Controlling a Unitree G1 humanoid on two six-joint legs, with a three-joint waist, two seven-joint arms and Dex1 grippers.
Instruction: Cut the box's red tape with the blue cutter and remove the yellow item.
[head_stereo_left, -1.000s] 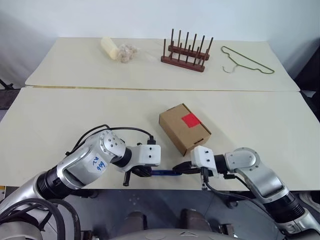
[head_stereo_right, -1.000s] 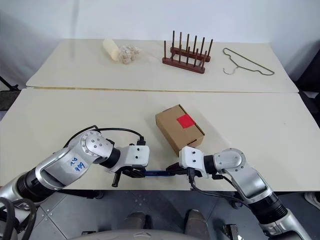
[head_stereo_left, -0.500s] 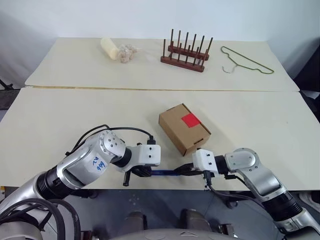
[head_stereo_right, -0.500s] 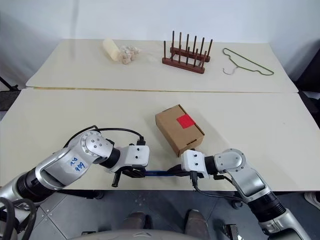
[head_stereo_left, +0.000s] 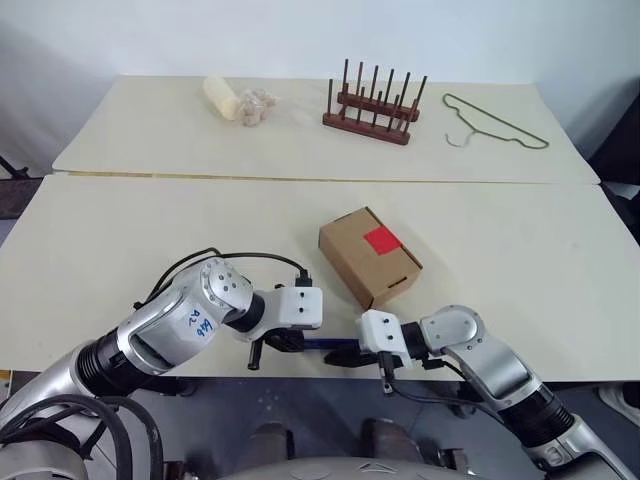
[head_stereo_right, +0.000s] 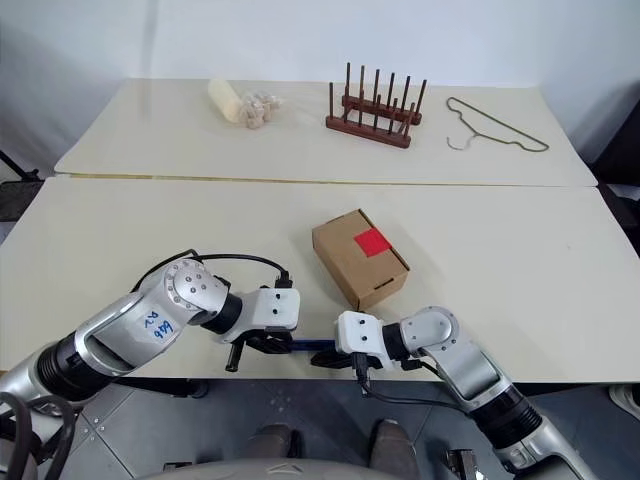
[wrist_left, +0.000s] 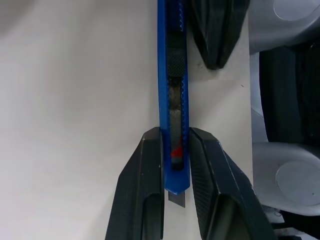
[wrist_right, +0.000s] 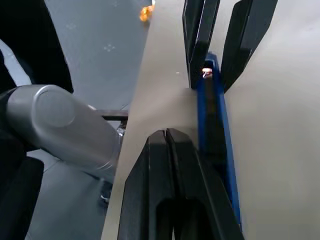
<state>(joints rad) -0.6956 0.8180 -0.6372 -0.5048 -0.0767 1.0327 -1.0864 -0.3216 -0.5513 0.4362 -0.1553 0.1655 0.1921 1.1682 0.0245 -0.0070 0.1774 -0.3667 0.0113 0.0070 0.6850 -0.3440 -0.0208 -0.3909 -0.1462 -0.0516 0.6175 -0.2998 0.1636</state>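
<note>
Blue cutter (head_stereo_left: 322, 344) lies along the near edge of the front desk (head_stereo_left: 120, 240), stretched between the two arms. At its left end, the left end effector (head_stereo_left: 283, 344) clamps it between narrowly set fingers, a bit of blade poking out past the blue body in the left wrist view. At its right end, the right end effector (head_stereo_left: 342, 354) sits with its fingers pressed together, just beside the cutter rather than around it. Behind them, a little to the right, the box (head_stereo_left: 368, 256) rests on the desk with the red tape (head_stereo_left: 381, 239) on top. On the far desk stand a cream roll (head_stereo_left: 219, 95), a wooden peg rack (head_stereo_left: 370, 105) and a wire hanger (head_stereo_left: 490, 120).
</note>
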